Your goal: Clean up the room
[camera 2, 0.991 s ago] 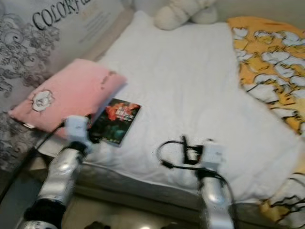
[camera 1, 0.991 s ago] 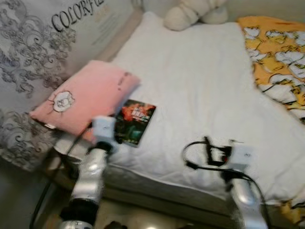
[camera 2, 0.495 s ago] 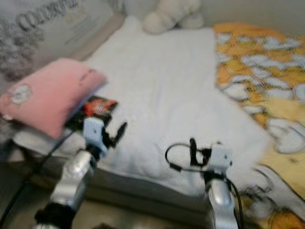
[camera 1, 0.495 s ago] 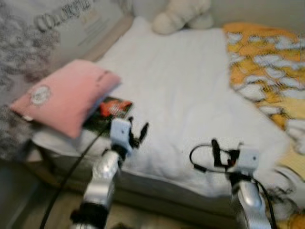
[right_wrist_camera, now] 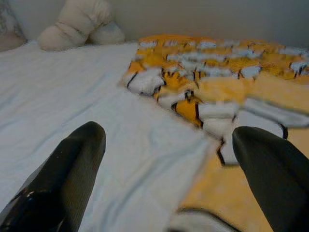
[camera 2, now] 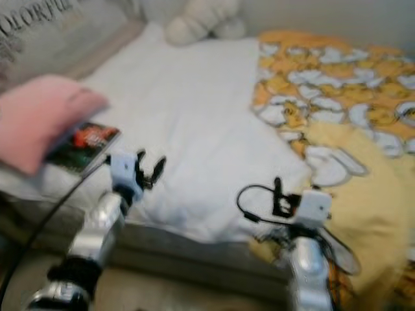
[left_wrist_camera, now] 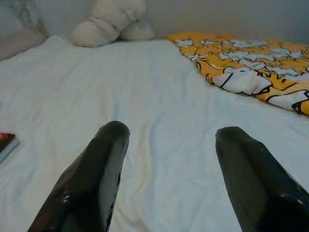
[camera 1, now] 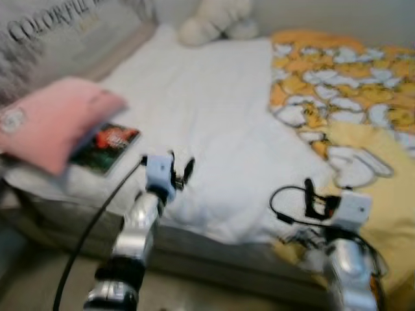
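Both end effectors (left_wrist_camera: pixel 166 140) (right_wrist_camera: pixel 169 145) agape above bed (camera 1: pixel 214 110)

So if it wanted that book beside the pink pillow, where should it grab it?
Probably by the free long edge facing the white sheet. The book lies flat with its far side tucked under the pink pillow, so the left gripper, fingers open and nearest, would likely come from the robot's right, sliding one finger beneath.

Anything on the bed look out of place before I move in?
The book lies loose on the white sheet, partly tucked under the pink pillow near the bed's left edge. The yellow blanket is rumpled and slumps over the right front edge. Both grippers, left and right, are open and hold nothing.
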You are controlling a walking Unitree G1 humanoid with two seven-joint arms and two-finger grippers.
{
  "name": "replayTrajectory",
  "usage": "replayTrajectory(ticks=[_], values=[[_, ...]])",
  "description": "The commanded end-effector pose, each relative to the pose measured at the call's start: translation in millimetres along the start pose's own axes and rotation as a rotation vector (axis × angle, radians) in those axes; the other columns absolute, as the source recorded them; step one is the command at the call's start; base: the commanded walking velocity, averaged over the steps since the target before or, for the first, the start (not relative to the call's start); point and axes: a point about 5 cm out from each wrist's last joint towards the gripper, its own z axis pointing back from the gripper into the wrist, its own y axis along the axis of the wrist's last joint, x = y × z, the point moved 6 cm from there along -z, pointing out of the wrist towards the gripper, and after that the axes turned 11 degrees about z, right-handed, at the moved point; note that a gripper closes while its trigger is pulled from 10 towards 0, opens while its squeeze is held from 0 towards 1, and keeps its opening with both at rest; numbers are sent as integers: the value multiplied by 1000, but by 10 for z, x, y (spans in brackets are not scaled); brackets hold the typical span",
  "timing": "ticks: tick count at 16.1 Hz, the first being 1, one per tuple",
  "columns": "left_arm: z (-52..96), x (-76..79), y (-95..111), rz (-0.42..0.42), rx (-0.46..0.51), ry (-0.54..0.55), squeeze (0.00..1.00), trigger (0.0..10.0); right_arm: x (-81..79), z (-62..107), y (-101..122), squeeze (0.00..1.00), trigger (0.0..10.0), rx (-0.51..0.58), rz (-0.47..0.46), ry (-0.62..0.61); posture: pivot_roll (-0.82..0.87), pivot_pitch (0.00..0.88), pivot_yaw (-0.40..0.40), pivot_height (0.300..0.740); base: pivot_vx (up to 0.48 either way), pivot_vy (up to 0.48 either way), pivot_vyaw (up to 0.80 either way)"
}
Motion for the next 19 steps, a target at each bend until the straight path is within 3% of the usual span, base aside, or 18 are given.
replayTrajectory(ticks=[1, 2, 9, 15, 17, 18, 19], values=[[35, -77, -55, -3, -18, 24, 102, 10000, -82, -18, 24, 1000, 10000, 12, 10, 24, -7, 0, 15, 740, 247, -409, 0], [27, -47, -41, 4, -13, 5, 1000, 10000, -115, -10, 11, 1000, 10000, 8, 11, 33, -3, 0, 15, 740, 274, -390, 0], [-2, 12, 37, 4, 21, -38, 1000, 10000, -188, -13, 5, 1000, 10000, 5, 16, 52, -12, 0, 31, 740, 361, -309, 0], [45, 171, 2, 1, 22, -117, 1000, 10000, -262, -18, 12, 1000, 10000, 8, 9, 65, -10, 0, 43, 740, 386, -282, 0], [109, 330, -43, -31, 19, -189, 1000, 10000, -253, -12, -5, 1000, 10000, -1, 22, 59, -14, 0, 43, 740, 384, -283, 0], [113, 394, -43, -3, 23, -208, 0, 10000, -252, -18, -34, 1000, 10000, -19, 32, 60, -16, 0, 43, 740, 0, 0, 0], [111, 396, -48, 1, 19, -206, 0, 10000, -244, -19, -40, 851, 10000, -22, 39, 56, -16, 0, 43, 740, 0, 0, 0]])
